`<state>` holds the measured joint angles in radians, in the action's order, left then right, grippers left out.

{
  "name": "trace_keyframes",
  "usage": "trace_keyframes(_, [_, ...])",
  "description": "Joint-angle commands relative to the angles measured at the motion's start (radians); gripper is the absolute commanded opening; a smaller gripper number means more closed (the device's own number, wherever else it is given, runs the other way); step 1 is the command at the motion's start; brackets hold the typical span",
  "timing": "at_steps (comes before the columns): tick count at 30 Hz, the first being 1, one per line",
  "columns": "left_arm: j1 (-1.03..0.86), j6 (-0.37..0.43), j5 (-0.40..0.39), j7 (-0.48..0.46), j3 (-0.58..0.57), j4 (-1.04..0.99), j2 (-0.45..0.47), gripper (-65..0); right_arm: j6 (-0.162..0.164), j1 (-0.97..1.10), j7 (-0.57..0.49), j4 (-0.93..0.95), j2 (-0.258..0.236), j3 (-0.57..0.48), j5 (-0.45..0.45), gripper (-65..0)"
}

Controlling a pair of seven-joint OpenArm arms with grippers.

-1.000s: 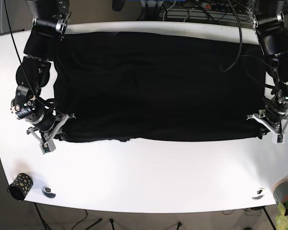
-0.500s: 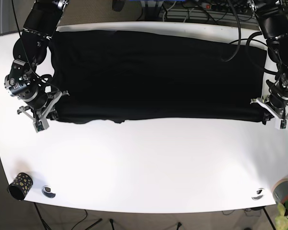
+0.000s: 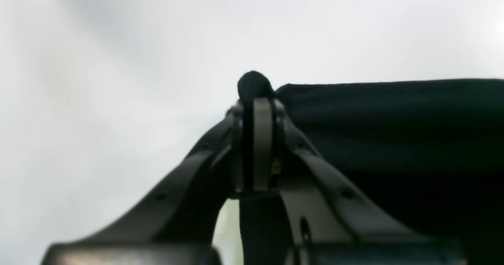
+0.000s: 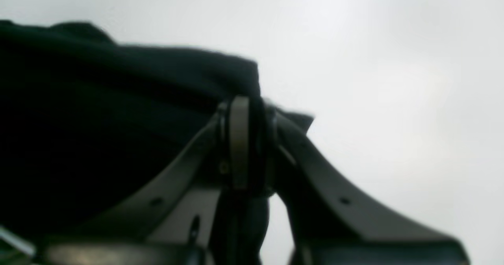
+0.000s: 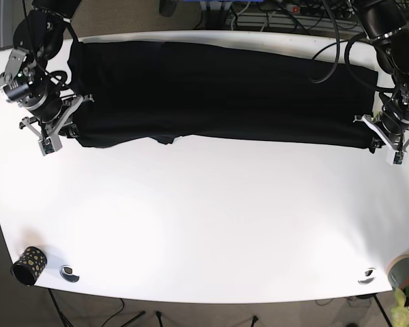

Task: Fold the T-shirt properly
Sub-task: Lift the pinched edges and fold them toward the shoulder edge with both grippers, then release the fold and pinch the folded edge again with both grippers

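Start on the left side of the base view. Your right gripper (image 5: pixel 56 133) is pinched tight on the near corner of the black T-shirt (image 5: pixel 218 88). In the right wrist view, the right gripper's tips (image 4: pixel 246 111) are pressed together with dark cloth between them.

In the middle, the T-shirt lies spread wide across the far half of the white table (image 5: pixel 204 225). Its near edge looks folded up toward the far edge. A little bump of cloth hangs down along that edge (image 5: pixel 165 139).

On the right side, your left gripper (image 5: pixel 388 143) is also clamped on the other near corner. The left wrist view shows a small wad of cloth poking out past its closed tips (image 3: pixel 258 107).

To do this fold well, move both arms together at the same speed. Hold the cloth tight between them so the edge stays straight. Lay it down flat on the far edge before you let go. Watch that bump; it could make a wrinkle.
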<state>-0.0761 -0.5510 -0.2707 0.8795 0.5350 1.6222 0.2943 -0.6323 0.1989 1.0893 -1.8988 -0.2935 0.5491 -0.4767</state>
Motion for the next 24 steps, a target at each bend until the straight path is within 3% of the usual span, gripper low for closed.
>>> trace_keyframes(1, [-0.014,0.004,-0.002,-0.007,0.006,0.034,0.019,-65.0,-0.001,0.018,-0.008,-0.018,0.014,0.007,-0.011,-61.0])
trace_keyframes(9, [-0.098,0.004,-0.002,-0.009,0.000,0.036,0.023,-65.0,0.007,0.086,-0.010,-0.009,0.055,0.007,-0.003,-59.9])
trace_keyframes(12, [-0.113,0.004,0.000,-0.009,0.000,0.031,0.026,-64.0,0.009,0.089,-0.010,-0.009,0.055,0.009,-0.001,-49.1])
trace_keyframes(14, [-0.113,0.004,0.001,-0.009,0.000,0.025,0.026,-51.8,0.009,0.098,-0.010,-0.008,0.055,0.038,-0.001,-36.3])
trace_keyframes(18, [-0.110,0.004,0.000,-0.009,0.007,-0.009,0.027,-27.5,0.001,0.099,-0.010,-0.011,0.078,0.119,-0.012,-22.0])
trace_keyframes(20, [-0.109,0.004,-0.005,-0.009,0.007,0.006,0.027,-22.6,0.001,0.099,-0.010,-0.041,0.080,0.139,-0.014,-19.8])
trace_keyframes(24, [-0.110,0.001,-0.009,-0.009,0.017,0.089,0.027,-22.9,-0.001,0.095,-0.010,-0.072,0.075,0.141,-0.041,-17.9])
